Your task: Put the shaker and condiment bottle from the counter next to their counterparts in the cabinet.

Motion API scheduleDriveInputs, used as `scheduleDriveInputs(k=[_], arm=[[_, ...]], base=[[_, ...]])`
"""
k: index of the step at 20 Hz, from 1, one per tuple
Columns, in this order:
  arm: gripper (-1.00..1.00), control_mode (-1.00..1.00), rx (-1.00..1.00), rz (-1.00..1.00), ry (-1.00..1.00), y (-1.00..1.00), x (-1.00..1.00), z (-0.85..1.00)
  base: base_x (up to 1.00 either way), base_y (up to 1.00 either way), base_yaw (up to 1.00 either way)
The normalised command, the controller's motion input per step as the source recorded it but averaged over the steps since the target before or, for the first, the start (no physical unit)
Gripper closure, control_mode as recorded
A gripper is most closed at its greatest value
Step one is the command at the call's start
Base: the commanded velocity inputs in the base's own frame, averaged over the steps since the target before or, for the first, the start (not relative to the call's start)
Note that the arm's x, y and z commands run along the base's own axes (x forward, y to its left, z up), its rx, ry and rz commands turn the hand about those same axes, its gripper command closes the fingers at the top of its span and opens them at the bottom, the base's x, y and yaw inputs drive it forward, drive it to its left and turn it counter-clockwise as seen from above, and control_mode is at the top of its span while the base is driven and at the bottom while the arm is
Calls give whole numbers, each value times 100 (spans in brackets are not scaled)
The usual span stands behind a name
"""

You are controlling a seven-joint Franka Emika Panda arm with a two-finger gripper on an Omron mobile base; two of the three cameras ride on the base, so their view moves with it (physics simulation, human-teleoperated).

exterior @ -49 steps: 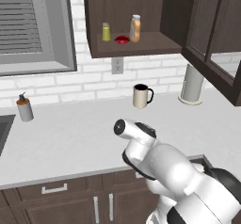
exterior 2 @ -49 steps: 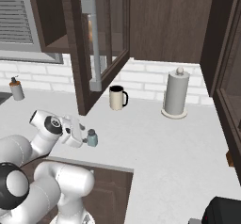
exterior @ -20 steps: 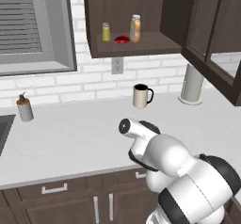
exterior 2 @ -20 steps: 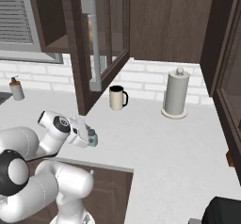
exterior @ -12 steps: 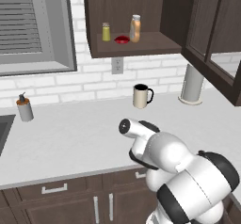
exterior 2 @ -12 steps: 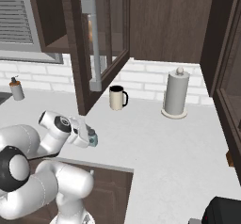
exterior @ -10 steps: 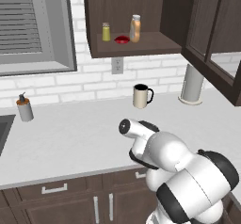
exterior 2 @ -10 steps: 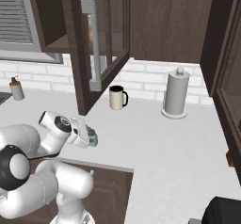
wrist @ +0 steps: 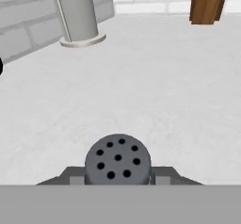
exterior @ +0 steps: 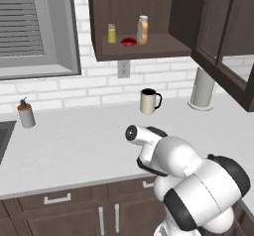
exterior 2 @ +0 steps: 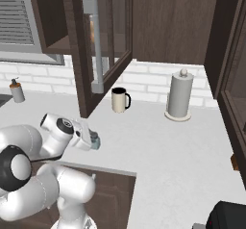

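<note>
A: Start with the big pieces. What fills the scene?

B: The counter [exterior: 74, 150], a long grey-white worktop over dark drawers with silver handles, running under a white brick wall. Above it hangs the dark brown cabinet [exterior: 149, 22], doors swung open, its shelf in plain sight from the left base view.

A: What stands on that shelf?

B: The condiment bottle [exterior: 143, 30], orange with a pale cap, upright. Just beside it lies the low red item [exterior: 129, 41], and next along is the yellow-green shaker [exterior: 112, 33].

A: And down on the worktop?

B: A paper towel holder [exterior 2: 179, 95] by the wall to the right. A cream mug [exterior 2: 119, 99] with a dark inside stands near the open cabinet door. Far off to the left, by the sink's edge, is a grey pump dispenser [exterior: 26, 115].

A: Where is the shaker?

B: The blue-grey shaker [exterior 2: 94, 139] sits at the tip of the arm, near the counter's front edge. In the hand view its dark grey cap with the ring of holes fills the space between the fingertips.

A: So the tool has it?

B: Yes. The gripper [wrist: 118, 173] is clenched on the shaker, one finger [wrist: 70, 173] flush against each side of the cap. Whether the shaker's base touches the worktop, I cannot tell.
</note>
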Motion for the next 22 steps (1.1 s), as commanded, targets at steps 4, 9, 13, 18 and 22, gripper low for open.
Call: scheduleDriveInputs(k=[4,9,13,18,22], arm=[[100,-100,-1,-1,0,-2,15,39],[100,-100,-1,-4,0,0,12,69],[100,-100,-1,0,0,0,1,67],[100,-100,-15,0,0,33,-7,6],[100,-100,-17,6,0,9,0,15]], base=[[0,0,0],[0,0,0],[0,0,0],[0,0,0],[0,0,0]])
